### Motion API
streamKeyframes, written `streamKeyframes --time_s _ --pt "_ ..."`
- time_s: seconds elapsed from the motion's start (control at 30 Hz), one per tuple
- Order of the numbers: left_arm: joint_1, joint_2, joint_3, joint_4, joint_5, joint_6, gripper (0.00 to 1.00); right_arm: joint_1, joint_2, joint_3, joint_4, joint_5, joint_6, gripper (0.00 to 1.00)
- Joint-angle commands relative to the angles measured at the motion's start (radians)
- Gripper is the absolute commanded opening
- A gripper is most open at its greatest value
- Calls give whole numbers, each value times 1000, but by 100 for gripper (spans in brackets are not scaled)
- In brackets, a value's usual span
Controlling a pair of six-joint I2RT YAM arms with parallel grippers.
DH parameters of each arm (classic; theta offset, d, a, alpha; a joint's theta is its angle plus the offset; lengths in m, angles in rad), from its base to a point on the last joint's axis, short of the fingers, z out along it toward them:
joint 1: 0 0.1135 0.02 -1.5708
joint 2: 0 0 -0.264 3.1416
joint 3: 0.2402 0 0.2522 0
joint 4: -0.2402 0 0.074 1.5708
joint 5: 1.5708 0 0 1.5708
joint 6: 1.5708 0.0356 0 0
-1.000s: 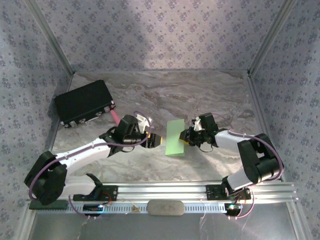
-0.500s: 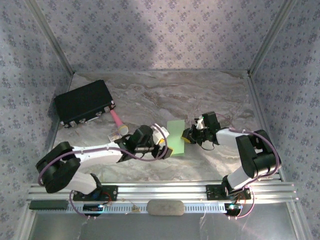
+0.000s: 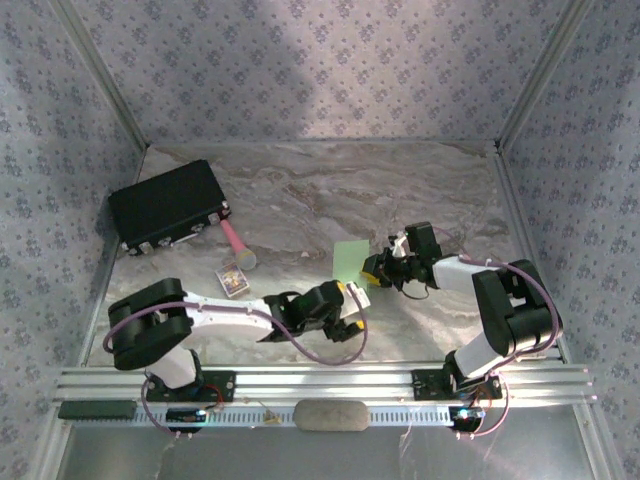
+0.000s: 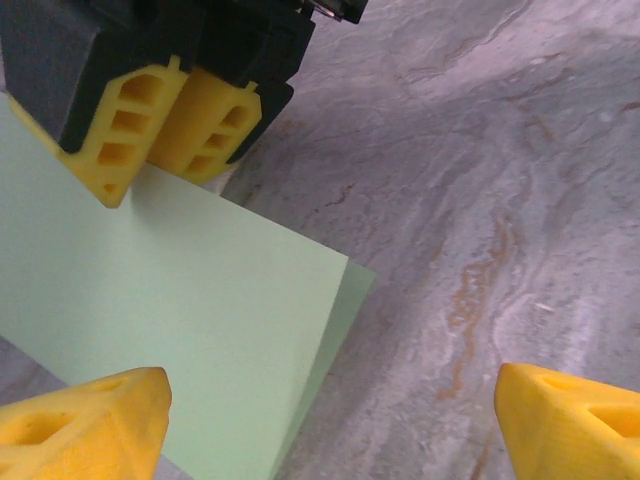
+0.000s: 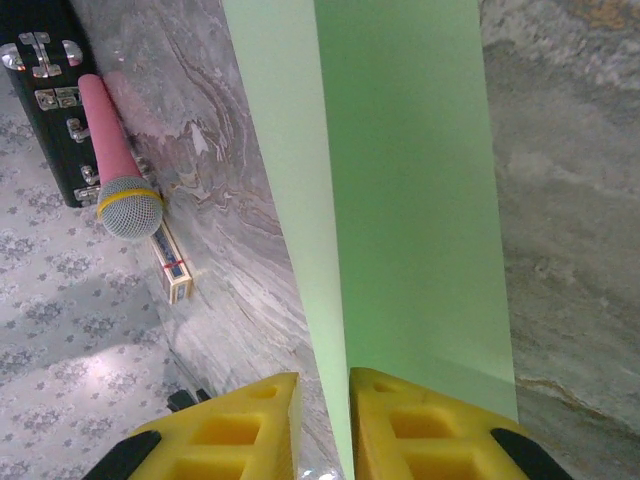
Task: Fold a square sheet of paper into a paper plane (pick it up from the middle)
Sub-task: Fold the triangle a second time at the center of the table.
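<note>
Nearest to me, my left gripper (image 4: 327,422) hangs low over the table (image 4: 500,200) with its jaws spread wide and nothing between them. I judge it is lined up on the free near corner of the square sheet of paper (image 5: 400,200), ready to take it for the next crease. Just beyond, my right gripper (image 5: 322,422) is at the paper's right edge, the pads part open around it, I think so the sheet stays steady instead of lying loose. The paper sits about mid-table, between my two grippers. It is pale green and plain, and not a flat square: it looks doubled over into a narrower strip, one layer a shade lighter beside the other, with straight edges and a sharp corner. Farther off to the left lie a small card box (image 3: 233,281), a pink microphone (image 3: 238,245) and, at the back, a black box (image 3: 165,205), all well apart from the work.
</note>
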Motion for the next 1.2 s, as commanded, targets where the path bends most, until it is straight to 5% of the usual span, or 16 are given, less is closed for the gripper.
streamKeyframes --time_s 0.0,0.43,0.63,0.9,1.17 --pt "-30 34 44 -27 -138 72 85 -3 -6 25 -2 -22 25 21" --pt "-57 184 164 -62 -295 33 84 2 -2 3 32 -18 43 20" --pt "-57 192 172 -70 -272 31 80 3 -1 -7 42 -13 48 20" --pt "-51 194 192 -115 -246 14 62 1 -4 -15 56 -14 50 20" --pt "-36 185 203 -141 -221 -1 54 -6 2 -23 77 -26 54 20"
